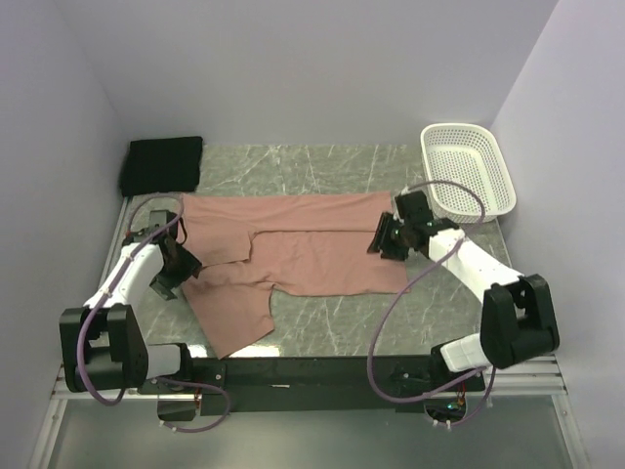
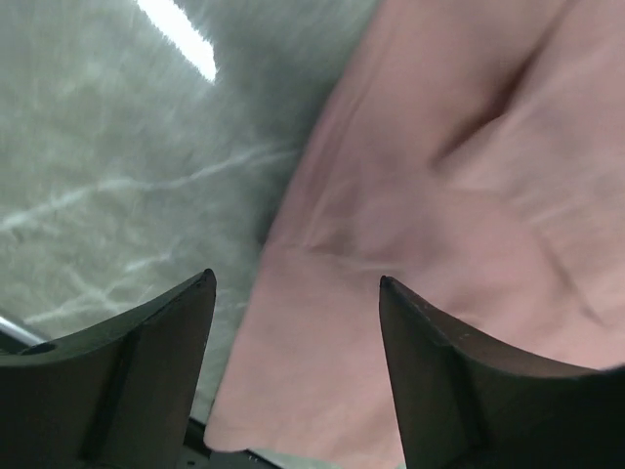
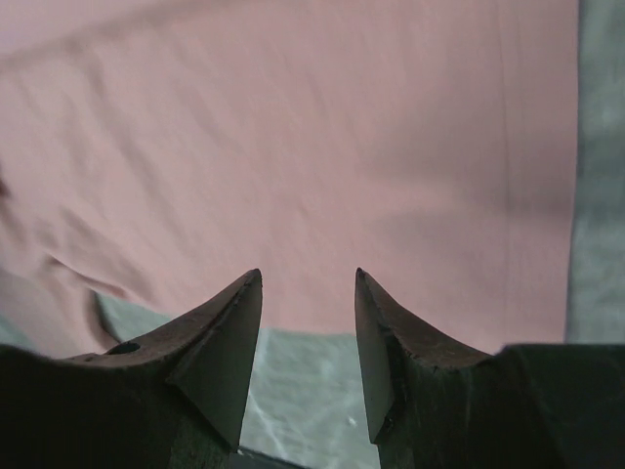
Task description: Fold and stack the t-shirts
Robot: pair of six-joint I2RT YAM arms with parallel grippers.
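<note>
A salmon-pink t-shirt (image 1: 303,249) lies spread and partly folded across the middle of the table, one sleeve hanging toward the front left. A folded black t-shirt (image 1: 161,163) lies at the back left corner. My left gripper (image 1: 187,260) is open over the pink shirt's left edge; the left wrist view shows the cloth's edge (image 2: 322,371) between its fingers. My right gripper (image 1: 379,237) is open above the shirt's right side; the right wrist view shows the pink cloth (image 3: 293,166) ahead of the fingertips (image 3: 246,293) and bare table below them. No print shows.
A white mesh basket (image 1: 469,171) stands at the back right corner. The table is grey-green marble (image 1: 332,322) with white walls on three sides and a black rail along the front edge.
</note>
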